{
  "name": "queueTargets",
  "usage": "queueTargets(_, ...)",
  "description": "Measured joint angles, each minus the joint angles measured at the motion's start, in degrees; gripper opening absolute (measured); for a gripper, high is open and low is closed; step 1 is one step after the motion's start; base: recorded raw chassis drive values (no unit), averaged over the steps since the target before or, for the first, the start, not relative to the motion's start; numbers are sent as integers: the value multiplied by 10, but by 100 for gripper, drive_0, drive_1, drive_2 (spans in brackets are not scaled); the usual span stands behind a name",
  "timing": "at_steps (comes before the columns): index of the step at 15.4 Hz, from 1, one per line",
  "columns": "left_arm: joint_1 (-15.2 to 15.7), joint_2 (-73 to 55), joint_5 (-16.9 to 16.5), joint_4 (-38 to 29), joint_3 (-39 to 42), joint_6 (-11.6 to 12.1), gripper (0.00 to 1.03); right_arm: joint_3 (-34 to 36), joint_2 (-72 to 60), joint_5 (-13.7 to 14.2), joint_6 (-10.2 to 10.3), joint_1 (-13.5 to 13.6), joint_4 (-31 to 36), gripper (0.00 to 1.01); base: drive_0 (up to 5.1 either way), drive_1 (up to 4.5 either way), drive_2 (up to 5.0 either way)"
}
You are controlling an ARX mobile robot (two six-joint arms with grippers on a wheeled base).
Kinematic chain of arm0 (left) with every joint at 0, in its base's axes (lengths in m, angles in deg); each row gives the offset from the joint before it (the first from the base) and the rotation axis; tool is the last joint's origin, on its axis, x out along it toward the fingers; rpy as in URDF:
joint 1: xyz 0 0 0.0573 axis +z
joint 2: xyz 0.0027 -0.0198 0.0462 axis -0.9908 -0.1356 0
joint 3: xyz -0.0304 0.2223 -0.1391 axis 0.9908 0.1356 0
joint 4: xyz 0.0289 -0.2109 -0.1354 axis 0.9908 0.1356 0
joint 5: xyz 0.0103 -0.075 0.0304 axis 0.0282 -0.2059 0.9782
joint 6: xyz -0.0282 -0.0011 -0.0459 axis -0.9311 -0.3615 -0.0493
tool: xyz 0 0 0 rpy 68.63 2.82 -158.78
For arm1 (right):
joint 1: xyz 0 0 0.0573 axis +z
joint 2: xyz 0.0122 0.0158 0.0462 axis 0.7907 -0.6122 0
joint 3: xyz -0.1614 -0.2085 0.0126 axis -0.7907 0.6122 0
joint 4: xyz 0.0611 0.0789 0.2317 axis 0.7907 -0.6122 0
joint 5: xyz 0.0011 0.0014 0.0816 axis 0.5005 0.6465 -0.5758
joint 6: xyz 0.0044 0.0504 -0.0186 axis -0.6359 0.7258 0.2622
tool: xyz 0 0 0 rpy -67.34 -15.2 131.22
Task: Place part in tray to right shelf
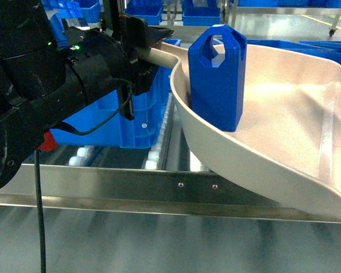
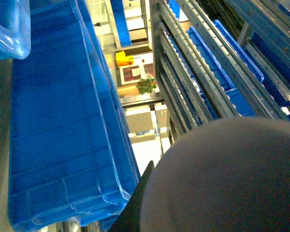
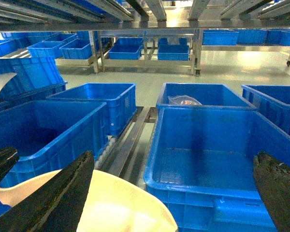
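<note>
**Tray up over the rail, part riding upright — keep it level now**

The left claw (image 1: 137, 50) is clamped on the tray's long handle, and the tray (image 1: 284, 114) hangs in the air, its bowl just above the shelf's front rail (image 1: 159, 187). The part (image 1: 217, 77) stands upright inside the tray, tucked against the curved rim on the handle side, well back from the flat front edge. That's a tall little block on a smooth floor, so this carry is all about tilt.

The judgement here: the tray looks pitched down toward its open front edge. Any more of that and the part could slide or topple out. The wrist wants to roll the front edge up a touch before moving on.

Beyond the rail, a blue crate (image 1: 116, 114) sits on the roller lanes directly behind the left claw. From the right wrist view, the right claw (image 3: 174, 193) hangs spread wide and holding nothing, the tray's pale rim just beneath it, with a second blue crate (image 3: 217, 164) straight ahead.

So the set-down wants a free stretch of rollers beside the crate, tray lowered flat, slowly — rollers will let it run if it lands with any push. Release only when the tray's base rests fully beyond the rail.
</note>
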Motion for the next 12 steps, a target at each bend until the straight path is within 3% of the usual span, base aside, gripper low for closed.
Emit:
queueTargets(7,-1,0,7,5,0,3,12,0,0,0,0,0,0,98,0,0,0)
queueTargets(8,-18,31,115,90,4,30,12,0,0,0,0,0,0,98,0,0,0)
queueTargets(9,-31,74,229,90,14,104,12,0,0,0,0,0,0,98,0,0,0)
queueTargets(10,-39,111,309,68,9,125,12,0,0,0,0,0,0,98,0,0,0)
queueTargets(12,-11,181,364,99,-47,149,12,0,0,1,0,0,0,98,0,0,0)
